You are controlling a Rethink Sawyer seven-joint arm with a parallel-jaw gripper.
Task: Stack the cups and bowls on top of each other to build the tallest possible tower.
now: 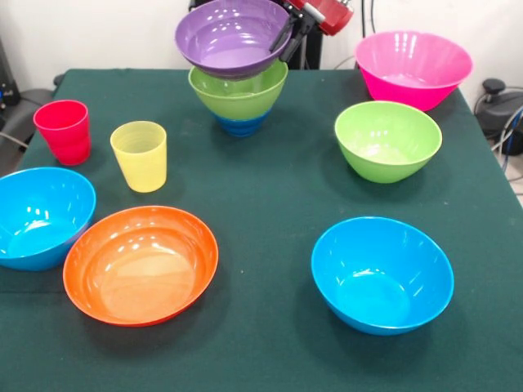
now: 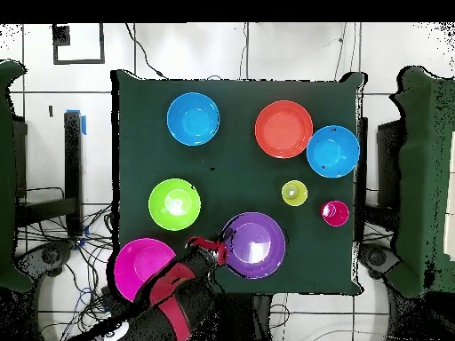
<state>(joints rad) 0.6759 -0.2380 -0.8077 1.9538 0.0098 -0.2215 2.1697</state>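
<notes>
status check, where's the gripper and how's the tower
Gripper shut on purple bowl rim, above tower. Lime green bowl and small dark blue bowl beneath. Nothing in the way.

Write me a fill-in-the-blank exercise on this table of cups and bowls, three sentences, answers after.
1. The gripper grips the rim of the ____ bowl.
2. In the tower, a lime green bowl sits directly on a small dark ____ bowl.
3. Beside the red cup stands a ____ cup.

Answers: purple; blue; yellow
</notes>
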